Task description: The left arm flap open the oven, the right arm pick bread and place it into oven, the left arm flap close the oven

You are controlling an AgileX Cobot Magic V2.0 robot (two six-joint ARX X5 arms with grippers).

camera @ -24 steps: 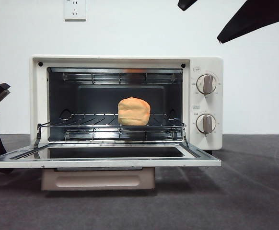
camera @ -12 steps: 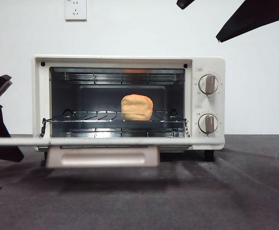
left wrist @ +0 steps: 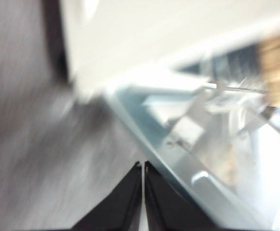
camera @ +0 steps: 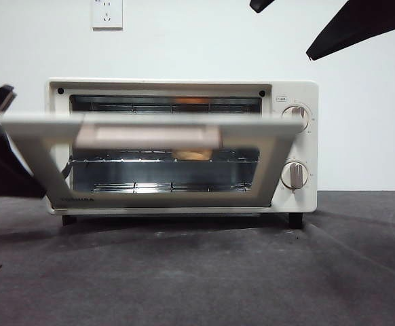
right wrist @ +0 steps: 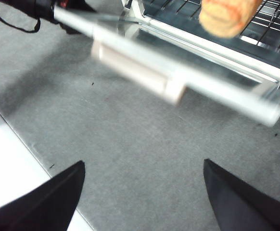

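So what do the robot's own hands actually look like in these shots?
Both are plain black with no markings visible. The left hand has two flat fingers tapering to sharp tips. The right hand has two broader, wedge-shaped matte fingers. A thin black cable loops beside the left arm in the right wrist view.

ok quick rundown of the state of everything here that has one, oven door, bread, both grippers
oven: upright on the table, body intact
oven door: partly raised, tilted, not shut
bread: lying on the wire rack inside the oven, free of either gripper
left gripper: jaws together, empty, tips close under the door's edge
right gripper: jaws wide apart, empty, above the table in front of the oven
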